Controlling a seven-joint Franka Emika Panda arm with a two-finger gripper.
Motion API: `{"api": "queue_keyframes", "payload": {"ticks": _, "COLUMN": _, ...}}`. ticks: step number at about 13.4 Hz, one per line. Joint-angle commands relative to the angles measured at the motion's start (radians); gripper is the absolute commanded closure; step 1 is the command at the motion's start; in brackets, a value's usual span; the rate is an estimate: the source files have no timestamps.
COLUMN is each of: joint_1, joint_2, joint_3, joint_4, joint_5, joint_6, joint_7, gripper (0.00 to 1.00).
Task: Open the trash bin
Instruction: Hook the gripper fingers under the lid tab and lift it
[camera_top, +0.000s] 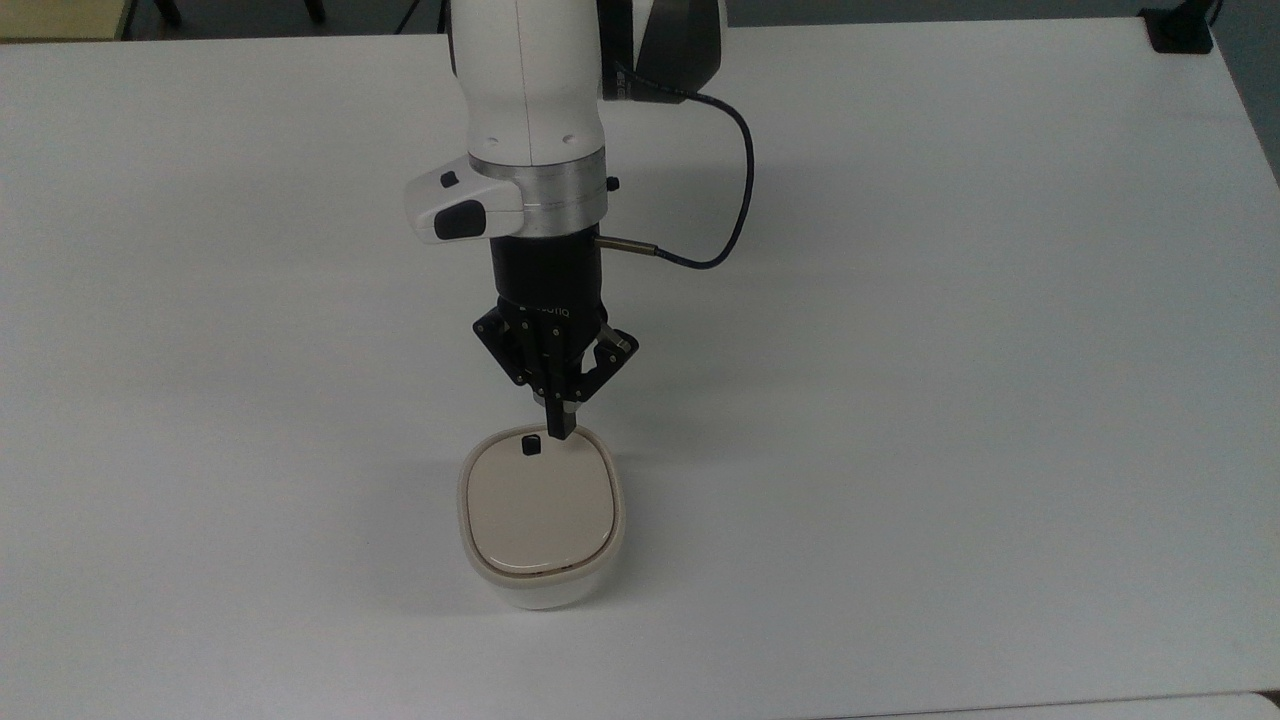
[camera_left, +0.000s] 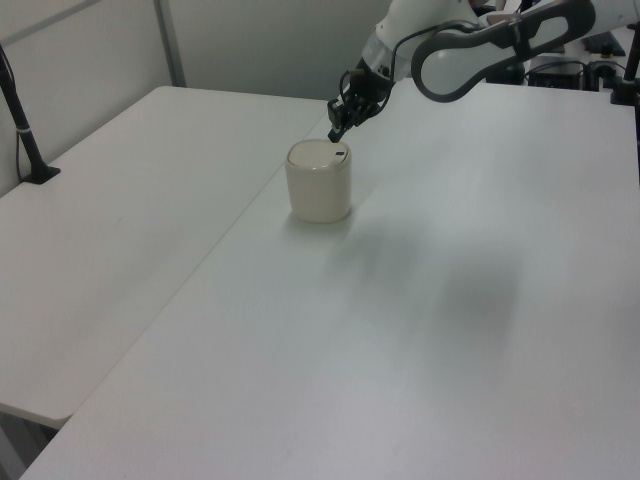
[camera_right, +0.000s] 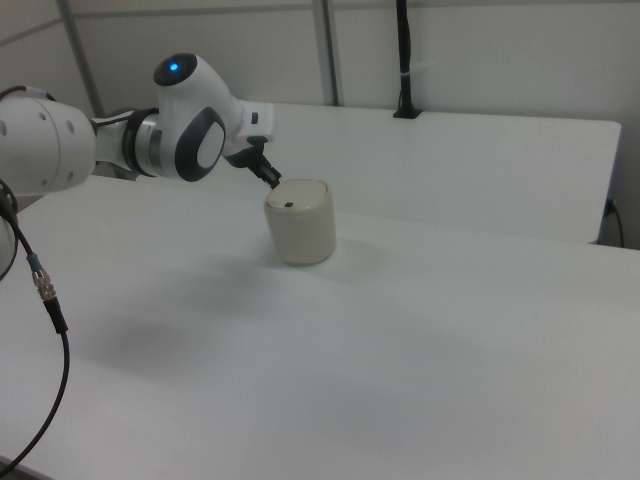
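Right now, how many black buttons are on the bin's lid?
1: the black button sits near the lid's edge closest to the gripper.

White trash bin (camera_top: 540, 590) – beige lid (camera_top: 538, 510), black button (camera_top: 531, 444) – on a white table (camera_top: 950, 400).

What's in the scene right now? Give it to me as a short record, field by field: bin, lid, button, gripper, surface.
bin: trash bin, white body, upright on the table
lid: beige lid, closed
button: black square button, at the lid edge nearest the arm
gripper: gripper, fingers shut, tip just beside the button, slightly to the top view's right; contact cannot be told
surface: white table
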Motion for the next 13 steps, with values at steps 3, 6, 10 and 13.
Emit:
{"api": "queue_keyframes", "payload": {"ticks": 3, "joint_1": 0.002, "joint_2": 0.009, "joint_3": -0.010, "joint_4": -0.028, "joint_5": -0.018, "joint_6": 0.034, "joint_7": 0.021, "gripper": 1.00}}
{"api": "queue_keyframes", "payload": {"ticks": 6, "joint_1": -0.009, "joint_2": 0.015, "joint_3": -0.015, "joint_4": -0.028, "joint_5": -0.027, "joint_6": 0.039, "joint_7": 0.022, "gripper": 1.00}}
{"api": "queue_keyframes", "payload": {"ticks": 10, "joint_1": -0.015, "joint_2": 0.047, "joint_3": -0.015, "joint_4": -0.026, "joint_5": -0.032, "joint_6": 0.098, "joint_7": 0.022, "gripper": 1.00}}
{"api": "queue_keyframes", "payload": {"ticks": 13, "joint_1": -0.013, "joint_2": 0.057, "joint_3": -0.015, "joint_4": -0.029, "joint_5": -0.053, "joint_6": 0.114, "joint_7": 0.021, "gripper": 1.00}}
